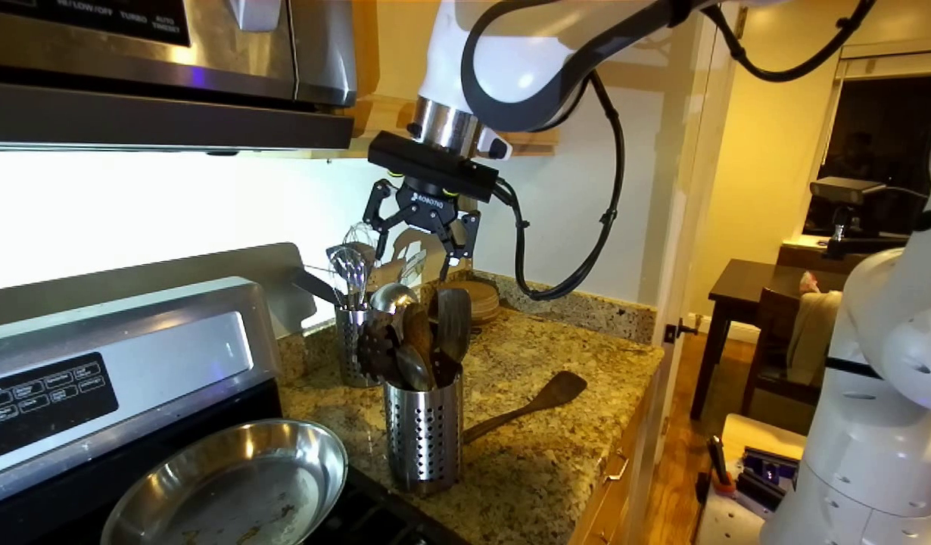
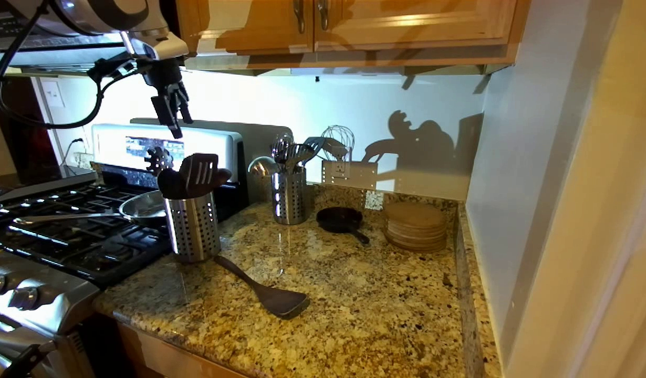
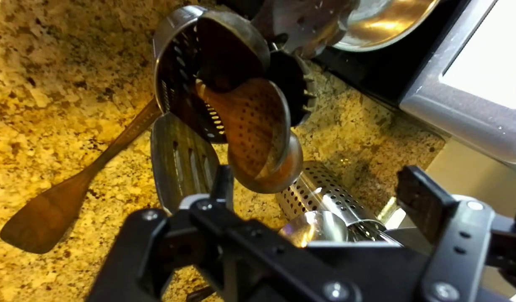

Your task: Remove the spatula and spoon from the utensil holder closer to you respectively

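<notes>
The spatula (image 2: 281, 302), dark brown with a broad flat head, lies on the counter, its handle end by the foot of the near utensil holder (image 1: 425, 439). That holder is a shiny perforated metal cylinder standing upright. Dark utensils fill it, among them a slotted turner (image 3: 184, 159) and overlapping rounded heads. A reddish-brown, dotted spoon head (image 3: 258, 126) leans out in the wrist view; I cannot tell which rounded head is the spoon. My gripper (image 1: 411, 259) is above the utensils, open, its fingers wide apart and holding nothing. In the wrist view the gripper (image 3: 319, 180) partly covers the turner.
Behind stands another perforated holder (image 2: 290, 197) with silver whisks and a ladle (image 1: 393, 297). A steel pan (image 1: 238, 484) sits on the stove beside the near holder. A small black skillet (image 2: 339, 219) and stacked round boards (image 2: 416, 227) are at the back. Cabinets (image 2: 354, 26) hang overhead.
</notes>
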`<state>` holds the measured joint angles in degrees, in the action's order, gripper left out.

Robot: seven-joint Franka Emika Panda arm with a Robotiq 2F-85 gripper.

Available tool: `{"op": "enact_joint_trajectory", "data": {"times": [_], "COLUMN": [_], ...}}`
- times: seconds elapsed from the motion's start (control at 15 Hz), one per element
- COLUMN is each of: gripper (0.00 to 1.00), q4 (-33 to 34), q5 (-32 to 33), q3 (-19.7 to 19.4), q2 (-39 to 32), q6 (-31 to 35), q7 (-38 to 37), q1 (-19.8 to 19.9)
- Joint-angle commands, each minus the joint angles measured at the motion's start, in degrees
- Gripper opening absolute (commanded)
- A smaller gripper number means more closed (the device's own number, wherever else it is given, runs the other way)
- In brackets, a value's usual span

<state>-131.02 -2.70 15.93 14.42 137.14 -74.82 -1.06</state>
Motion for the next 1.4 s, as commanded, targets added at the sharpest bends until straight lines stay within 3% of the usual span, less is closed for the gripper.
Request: {"op": "enact_joint_trajectory", "data": {"times": [0.0, 1.33], "gripper": [1.0, 1.0], "q4": [0.04, -0.73], "q5": [0.44, -5.9], "q3": [-1.27, -4.21], "q2": [-0.08, -8.18], "q6": [-0.06, 4.06], "q7": [-0.27, 4.66], "q1": [-1.3, -2.96]}}
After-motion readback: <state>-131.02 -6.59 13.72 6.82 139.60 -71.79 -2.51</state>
